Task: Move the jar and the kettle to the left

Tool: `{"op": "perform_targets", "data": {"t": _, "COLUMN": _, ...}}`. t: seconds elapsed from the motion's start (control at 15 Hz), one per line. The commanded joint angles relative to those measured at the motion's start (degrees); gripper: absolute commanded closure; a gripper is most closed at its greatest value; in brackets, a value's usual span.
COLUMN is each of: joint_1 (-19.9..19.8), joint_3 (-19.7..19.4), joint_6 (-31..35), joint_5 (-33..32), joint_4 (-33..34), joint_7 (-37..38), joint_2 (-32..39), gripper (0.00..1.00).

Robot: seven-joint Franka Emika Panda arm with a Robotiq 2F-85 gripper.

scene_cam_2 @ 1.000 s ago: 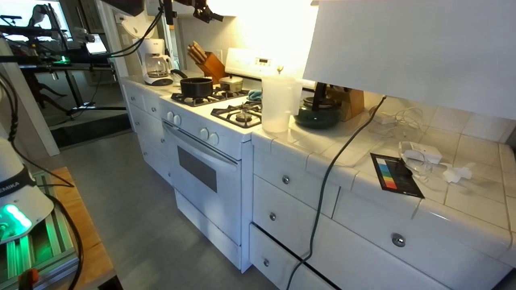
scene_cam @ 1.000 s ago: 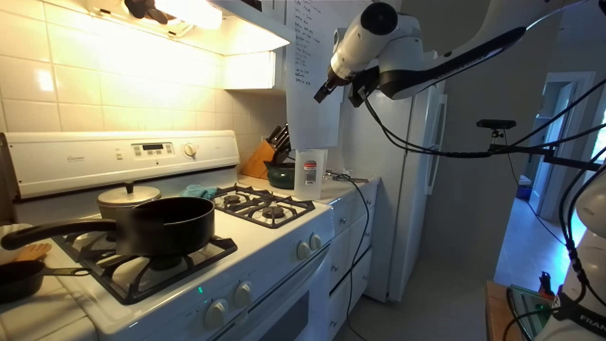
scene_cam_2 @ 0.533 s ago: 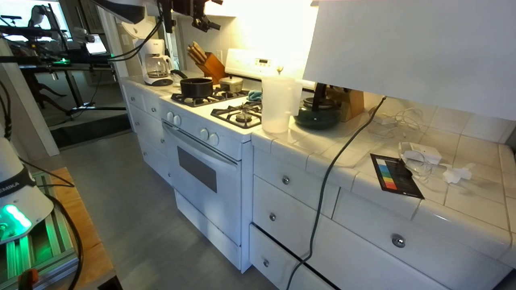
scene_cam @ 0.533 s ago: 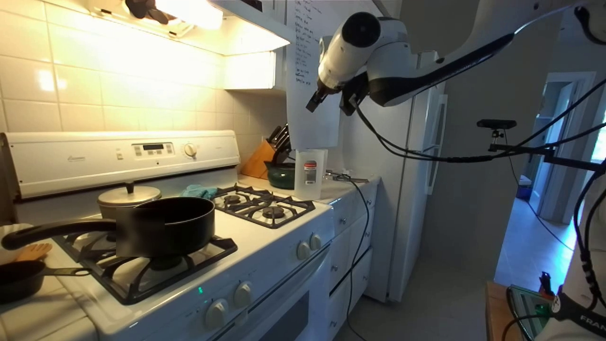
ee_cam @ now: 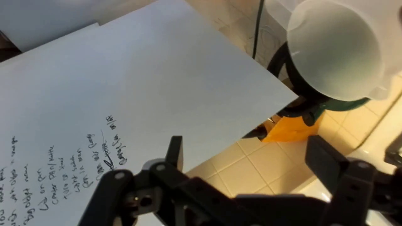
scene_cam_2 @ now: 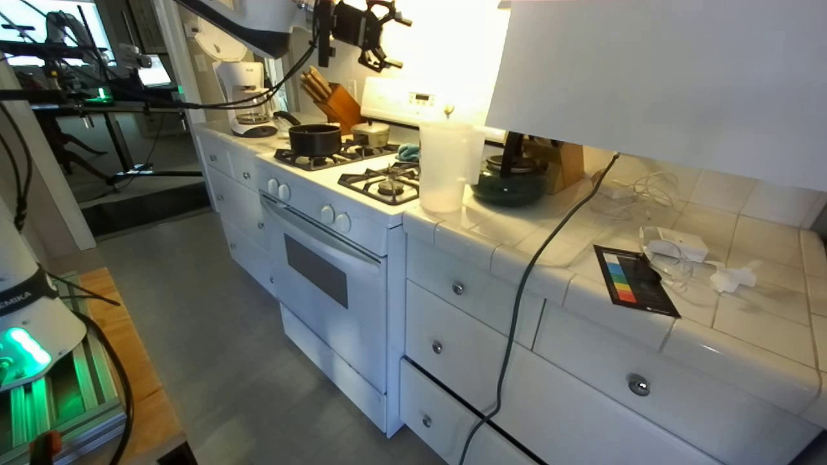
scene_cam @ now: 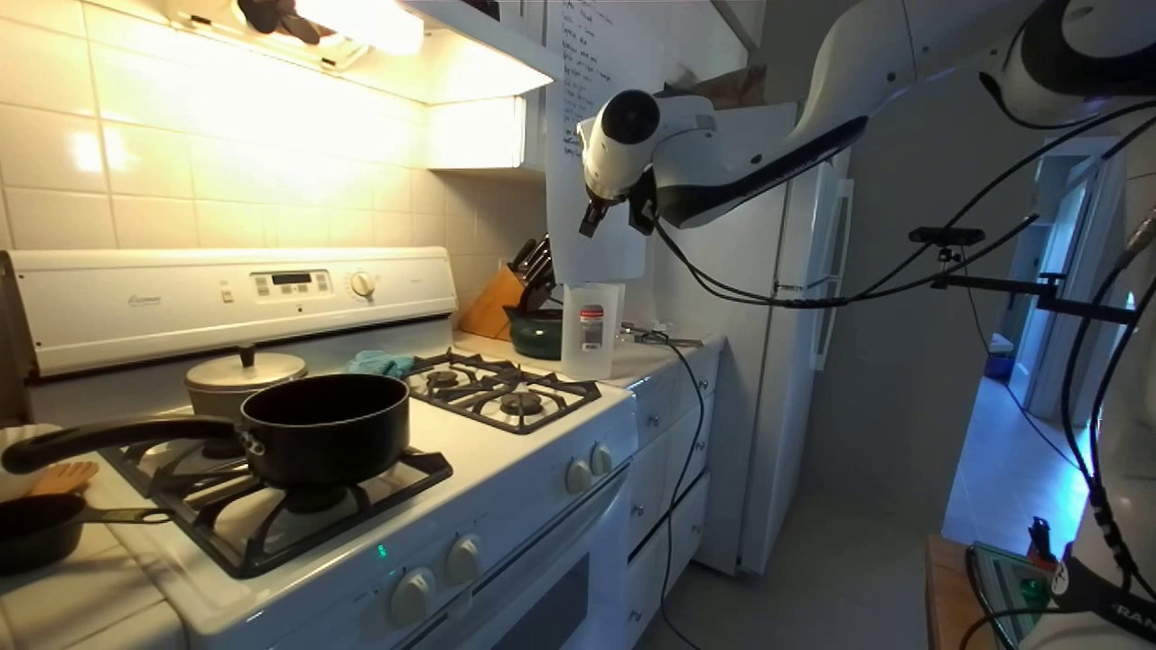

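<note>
On the tiled counter (scene_cam_2: 769,316) beside the stove (scene_cam_2: 365,303): both task things, visible in both exterior views. Jar (scene_cam_2: 442,168) upright, pale, translucent, red label, near the counter's front edge at the stove corner. Kettle (scene_cam_2: 510,190), squat, dark green, black handle, stands just beside it, farther from the front edge and partly hidden; can't tell if they touch.

Gripper (ee_cam: 246,150) is up in the air, well apart from both, jaws spread wide with bare air between them. Wrist view looks down into the jar's round mouth, kettle poking out past its rim; a handwritten sheet (ee_cam: 194,69) takes up much of that view.

Wooden knife block (scene_cam: 492,302) right behind the kettle. On the stove: black saucepan (scene_cam: 325,442) in front, lidded pot (scene_cam: 230,384) behind it, blue cloth (scene_cam: 379,364) toward the back. Small dark pan (scene_cam: 41,542) past the stove's far side, cut off by the picture edge. In an exterior view, also a coffee maker (scene_cam_2: 236,77) and a far knife block (scene_cam_2: 342,106). Black cable (scene_cam_2: 523,284) runs across the counter and down the drawers (scene_cam_2: 452,329); colour card (scene_cam_2: 639,284) lies flat, white box (scene_cam_2: 677,245) near it.
</note>
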Motion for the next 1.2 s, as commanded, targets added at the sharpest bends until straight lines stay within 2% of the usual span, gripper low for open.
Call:
{"op": "perform_targets", "data": {"t": 0.0, "joint_1": -1.0, "joint_3": -3.7, "joint_6": 5.2, "joint_5": 3.6, "joint_4": 11.9, "joint_7": -4.3, "joint_2": 8.1, "gripper": 0.00}}
{"op": "perform_targets", "data": {"t": 0.2, "joint_1": -1.9, "joint_3": -4.4, "joint_6": 10.2, "joint_5": 10.7, "joint_4": 18.7, "joint_7": -10.5, "joint_2": 14.4, "gripper": 0.00}}
{"op": "perform_targets", "data": {"t": 0.4, "joint_1": -3.0, "joint_3": -4.2, "joint_6": 13.1, "joint_5": 20.4, "joint_4": 23.5, "joint_7": -22.2, "joint_2": 19.2, "gripper": 0.00}}
{"op": "perform_targets", "data": {"t": 0.53, "joint_1": -2.1, "joint_3": -5.6, "joint_6": 12.2, "joint_5": 22.5, "joint_4": 27.5, "joint_7": -25.9, "joint_2": 21.8, "gripper": 0.00}}
{"op": "perform_targets", "data": {"t": 0.6, "joint_1": -0.6, "joint_3": -7.2, "joint_6": 12.1, "joint_5": 20.4, "joint_4": 21.5, "joint_7": -21.2, "joint_2": 18.1, "gripper": 0.00}}
{"op": "perform_targets", "data": {"t": 0.93, "joint_1": 0.4, "joint_3": -8.4, "joint_6": 12.2, "joint_5": 20.2, "joint_4": 23.3, "joint_7": -21.3, "joint_2": 19.9, "gripper": 0.00}}
{"op": "perform_targets", "data": {"t": 1.13, "joint_1": -1.6, "joint_3": -6.6, "joint_6": 15.8, "joint_5": 24.3, "joint_4": 28.0, "joint_7": -28.0, "joint_2": 24.7, "gripper": 0.00}}
